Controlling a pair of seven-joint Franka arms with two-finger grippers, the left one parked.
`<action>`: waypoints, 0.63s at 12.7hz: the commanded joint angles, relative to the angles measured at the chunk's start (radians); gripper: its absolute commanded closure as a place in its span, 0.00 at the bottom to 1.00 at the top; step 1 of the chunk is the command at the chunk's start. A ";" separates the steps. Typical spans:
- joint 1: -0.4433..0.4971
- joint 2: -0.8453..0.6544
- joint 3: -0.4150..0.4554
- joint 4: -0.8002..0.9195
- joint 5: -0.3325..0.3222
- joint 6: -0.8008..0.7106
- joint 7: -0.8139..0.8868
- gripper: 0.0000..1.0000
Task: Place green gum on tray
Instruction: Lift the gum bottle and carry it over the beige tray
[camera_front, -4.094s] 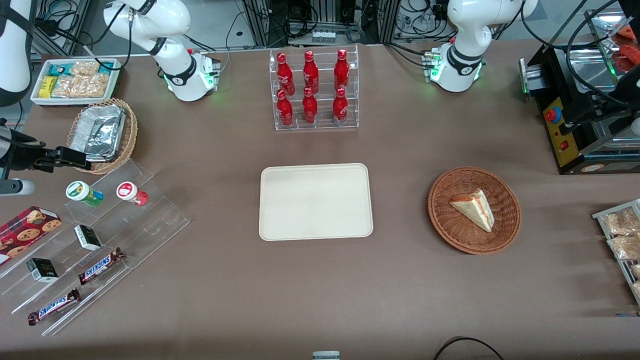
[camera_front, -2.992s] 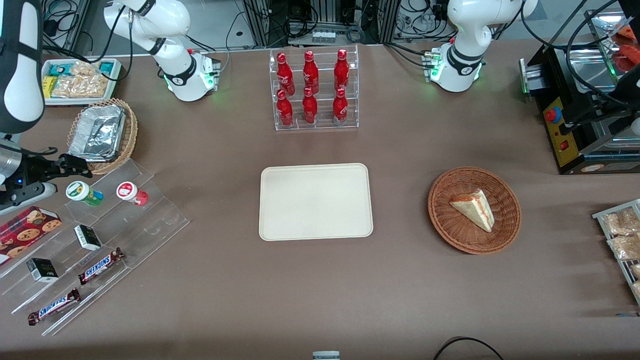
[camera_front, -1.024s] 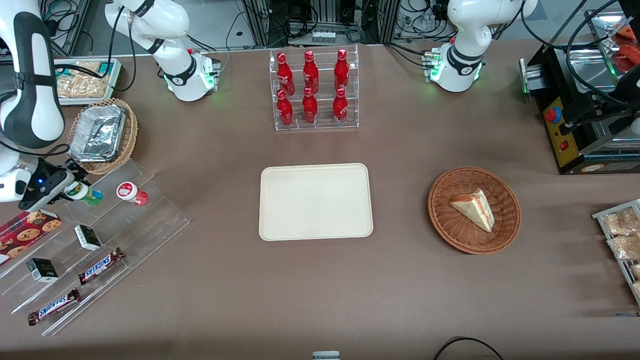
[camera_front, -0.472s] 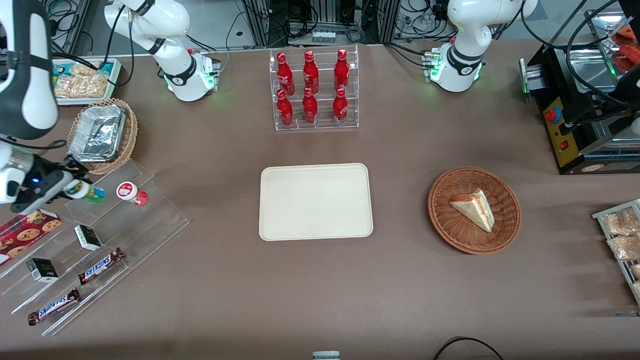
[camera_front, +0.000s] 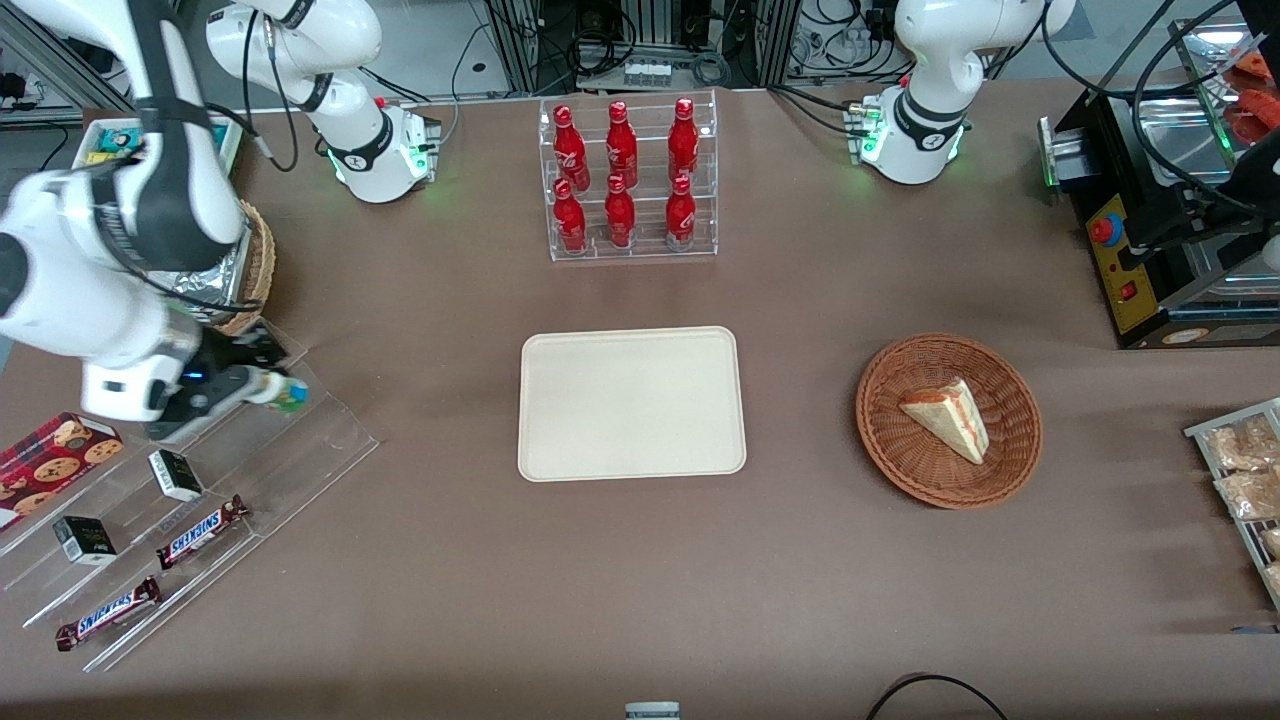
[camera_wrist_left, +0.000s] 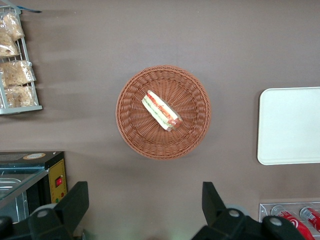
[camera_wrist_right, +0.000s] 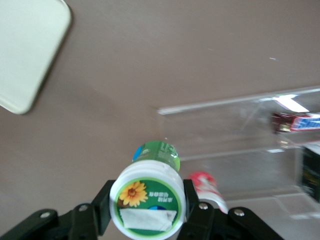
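Nearest the front camera: two Snickers bars (camera_front: 203, 531) and two small dark boxes (camera_front: 176, 474) on the clear acrylic stand (camera_front: 300, 440), toward the working arm's end of the table. One cookie box (camera_front: 55, 455) beside it.

The gripper (camera_front: 258, 386) hangs above the stand's upper step, clamped on the green gum (camera_front: 284, 394), which is lifted off the stand. Wrist view shows what front doesn't: fingers (camera_wrist_right: 101, 205) pressed against the white lid (camera_wrist_right: 147, 203) on both sides, sunflower label up, and the red gum canister (camera_wrist_right: 206, 187) below; front view hides it under the arm.

One cream tray (camera_front: 631, 402) mid-table, well apart from the gum. One wicker basket (camera_front: 948, 420) with one sandwich wedge (camera_front: 948, 417) toward the parked arm's end. Farthest: six red bottles (camera_front: 620, 170) in a clear rack.
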 joint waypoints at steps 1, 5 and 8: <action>0.103 0.042 -0.010 0.021 0.055 -0.010 0.163 1.00; 0.289 0.212 -0.010 0.157 0.084 0.031 0.499 1.00; 0.399 0.341 -0.011 0.259 0.147 0.076 0.708 1.00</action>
